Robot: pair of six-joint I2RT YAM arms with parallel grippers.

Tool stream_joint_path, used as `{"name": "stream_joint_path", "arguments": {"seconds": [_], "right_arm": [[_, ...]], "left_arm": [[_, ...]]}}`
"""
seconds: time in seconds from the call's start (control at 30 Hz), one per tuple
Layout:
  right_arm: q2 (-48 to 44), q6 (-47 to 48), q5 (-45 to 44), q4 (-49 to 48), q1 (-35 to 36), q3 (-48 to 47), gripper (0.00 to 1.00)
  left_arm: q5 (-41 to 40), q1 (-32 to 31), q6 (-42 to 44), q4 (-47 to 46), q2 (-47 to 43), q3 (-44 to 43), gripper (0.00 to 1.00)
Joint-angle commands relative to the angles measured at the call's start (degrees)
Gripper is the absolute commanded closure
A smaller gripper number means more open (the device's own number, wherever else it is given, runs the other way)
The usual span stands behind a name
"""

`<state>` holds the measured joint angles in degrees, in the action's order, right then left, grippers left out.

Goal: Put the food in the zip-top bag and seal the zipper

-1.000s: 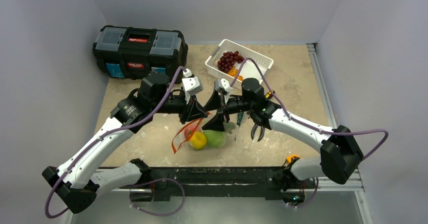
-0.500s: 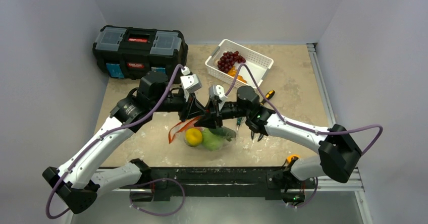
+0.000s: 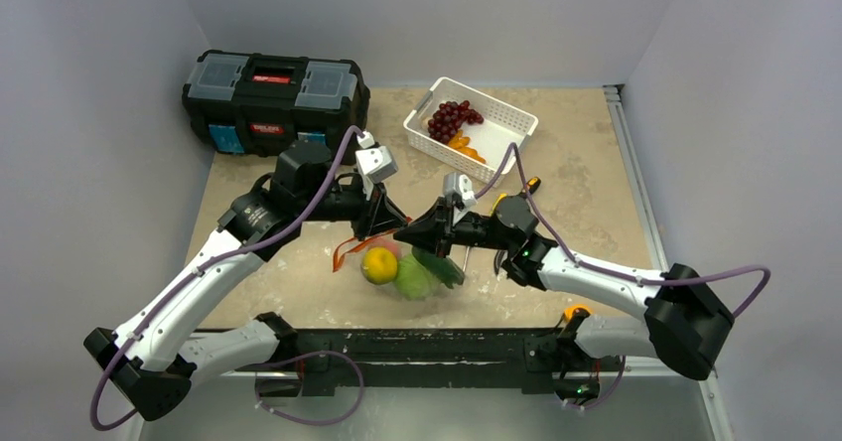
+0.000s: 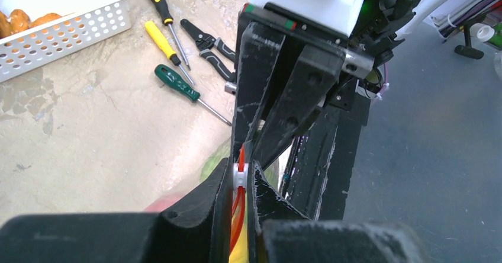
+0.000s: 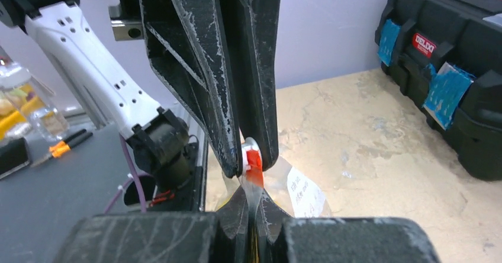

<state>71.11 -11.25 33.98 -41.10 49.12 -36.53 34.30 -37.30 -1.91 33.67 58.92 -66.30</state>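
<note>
The zip-top bag [image 3: 412, 274] sits near the front edge of the table [image 3: 586, 178], midway between your two arms. From the overhead view you cannot tell whether it rests on the surface or hangs from the grippers. Through the clear plastic you can see a yellow-orange citrus [image 3: 378, 264] on the left, a light-green cabbage [image 3: 415, 280] beside it and a dark green cucumber [image 3: 440, 266] on the right.

The orange-red zipper [image 4: 237, 218] runs along the bag's mouth, with its white slider [image 4: 240, 174] at the point where both tools meet. Your left gripper [image 3: 394, 225] is pressed together on the white slider, one finger on each side of it. Your right gripper [image 5: 252, 199] faces it tip to tip, its jaws squeezed flat on the bag's mouth just beside the slider, with clear film and a bit of red strip pinched between them.

To the right of the bag, a green-handled screwdriver [image 4: 176, 82], a yellow-handled screwdriver [image 4: 161, 39] and black pliers [image 4: 208, 42] lie on the table. Further back stands a white slotted basket [image 3: 503, 131] holding dark red grapes [image 3: 452, 118]. A black toolbox [image 3: 273, 88] sits in the far left corner, well apart from the bag.
</note>
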Motion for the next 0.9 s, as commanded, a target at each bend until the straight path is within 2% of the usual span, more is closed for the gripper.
{"name": "stream_joint_path", "arguments": {"seconds": [0.0,0.2,0.37,0.5,0.63,0.73,0.8,0.87], "right_arm": [[-2.5,-11.0,-4.5,-15.3,-0.3,3.6,1.0],[-0.6,-20.1,-2.3,-22.9,-0.3,3.6,1.0],[-1.1,-25.2,-4.8,-24.4,-0.3,4.6,1.0],[-2.3,-25.7,-6.1,-25.0,-0.4,6.7,1.0],[-2.9,-27.2,-4.6,-23.2,-2.4,7.6,1.0],[-3.4,-32.0,-3.4,-24.0,-4.9,8.4,1.0],[-3.3,-32.9,-2.6,-16.9,-5.9,5.3,1.0],[-3.9,-29.9,-2.1,-8.0,-6.0,2.1,1.0]], "left_arm": [[-0.4,-0.1,-1.1,0.9,-0.2,-0.4,1.0],[-0.7,-0.1,-1.4,1.7,0.1,-0.1,1.0],[-0.8,-0.1,-1.2,2.0,-1.0,0.8,1.0],[-0.6,-0.1,-0.4,1.8,-2.5,2.0,1.0],[-0.4,-0.1,0.1,0.5,-3.8,2.8,1.0],[-0.4,-0.1,0.0,-0.4,-5.1,3.8,1.0],[-0.4,-0.1,0.0,-0.8,-5.5,4.1,1.0],[-0.3,-0.1,-0.1,-1.1,-5.6,4.2,1.0]]}}
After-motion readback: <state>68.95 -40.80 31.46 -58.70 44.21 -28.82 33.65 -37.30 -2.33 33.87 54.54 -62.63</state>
